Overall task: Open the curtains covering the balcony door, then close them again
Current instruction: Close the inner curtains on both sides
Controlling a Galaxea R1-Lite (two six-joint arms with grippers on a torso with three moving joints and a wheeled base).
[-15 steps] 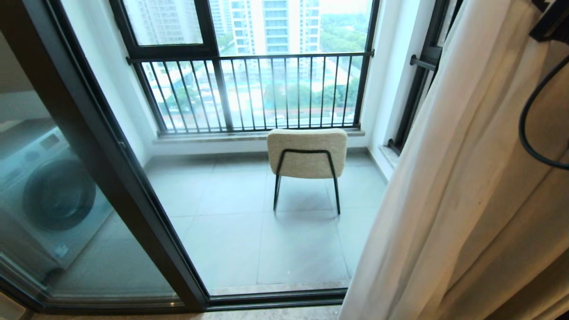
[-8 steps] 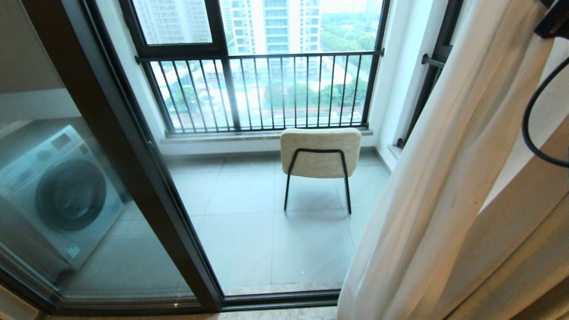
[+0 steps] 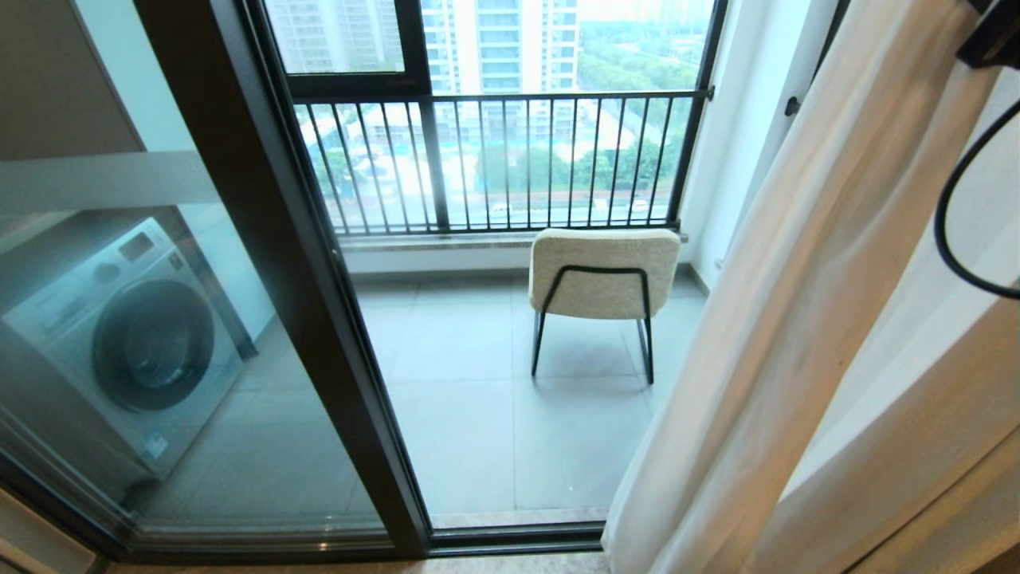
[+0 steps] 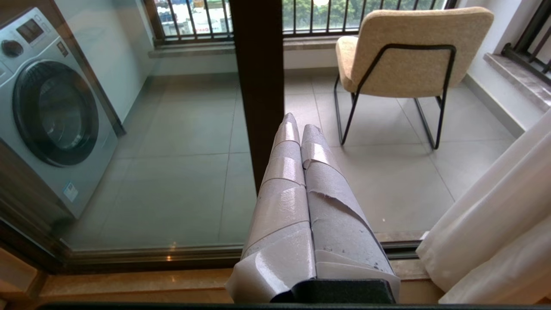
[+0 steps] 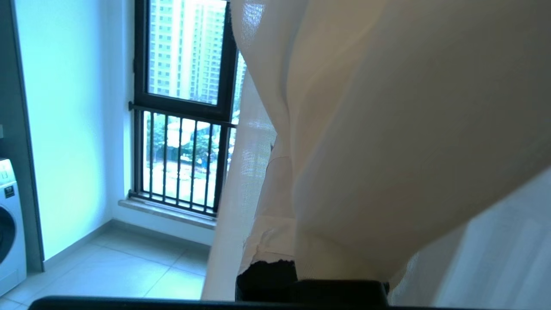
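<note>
The sheer white curtain (image 3: 757, 319) hangs bunched at the right of the balcony door, whose dark post (image 3: 319, 319) and glass panel (image 3: 119, 383) with a frosted band fill the left. Between post and curtain the balcony shows through. In the right wrist view the curtain (image 5: 387, 129) lies draped over my right gripper (image 5: 284, 148), which is shut on a fold of it; one taped finger (image 5: 267, 215) shows beside the fabric. My left gripper (image 4: 301, 125) is shut and holds nothing; it points at the door post (image 4: 258, 86), with the curtain's lower part (image 4: 495, 241) off to its side.
A beige chair (image 3: 603, 275) on black legs stands on the balcony tiles before the barred railing window (image 3: 510, 159). A washing machine (image 3: 135, 343) sits behind the glass panel. A black cable (image 3: 948, 231) from my right arm loops at the right edge.
The whole head view has shifted: door post, chair and washing machine slid to the right in the picture. The curtain's edge kept its place, so the gap between post and curtain is narrower.
</note>
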